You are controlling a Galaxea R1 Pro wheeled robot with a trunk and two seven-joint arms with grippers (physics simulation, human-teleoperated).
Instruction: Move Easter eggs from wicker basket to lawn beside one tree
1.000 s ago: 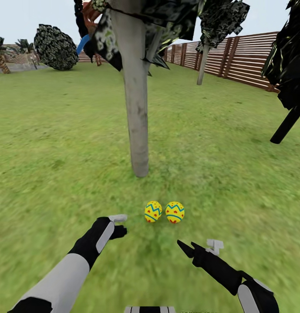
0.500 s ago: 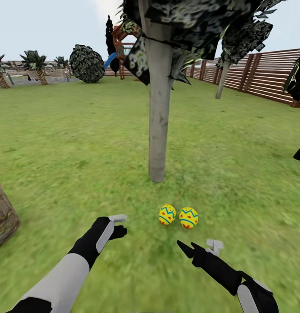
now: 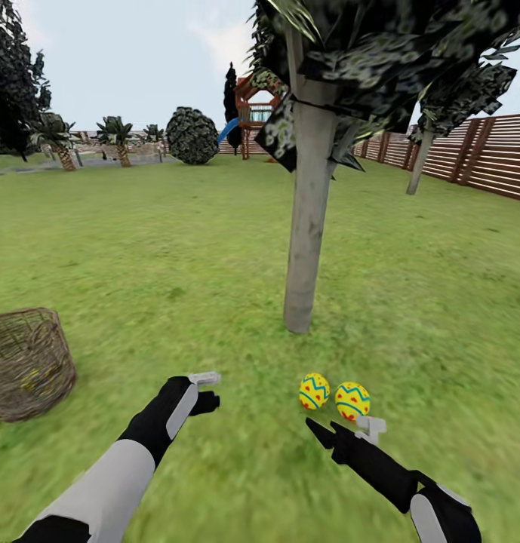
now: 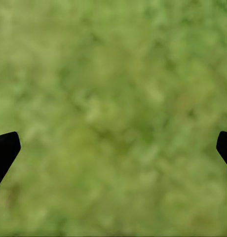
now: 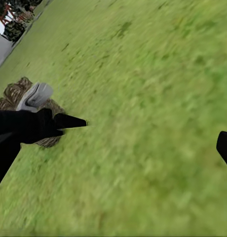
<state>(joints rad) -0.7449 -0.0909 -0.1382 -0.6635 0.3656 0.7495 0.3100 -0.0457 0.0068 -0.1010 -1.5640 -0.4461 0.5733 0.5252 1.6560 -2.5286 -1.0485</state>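
Observation:
Two yellow Easter eggs, one point(image 3: 314, 391) beside the other point(image 3: 352, 400), lie on the lawn point(image 3: 176, 249) just in front of the pale grey trunk of the tree point(image 3: 308, 226). The wicker basket point(image 3: 26, 362) stands on the grass at the left, with a faint yellowish patch showing through its weave. My left gripper point(image 3: 208, 392) hovers open over bare grass between the basket and the eggs. In its wrist view the left gripper point(image 4: 113, 148) holds nothing. My right gripper point(image 3: 327, 434) is open and empty, just short of the eggs. The right wrist view looks past the left gripper to the basket point(image 5: 15, 94).
A dark brown slat fence point(image 3: 478, 154) runs along the right. Far back stand a round bush point(image 3: 192, 136), a playset with a blue slide point(image 3: 244, 113) and small palms point(image 3: 116, 136). A second grey trunk point(image 3: 418, 166) rises near the fence. Grass stretches wide on all sides.
The camera has swung left, so tree and eggs shifted right in the picture and the basket came mostly into view. Both arms hold the same pose.

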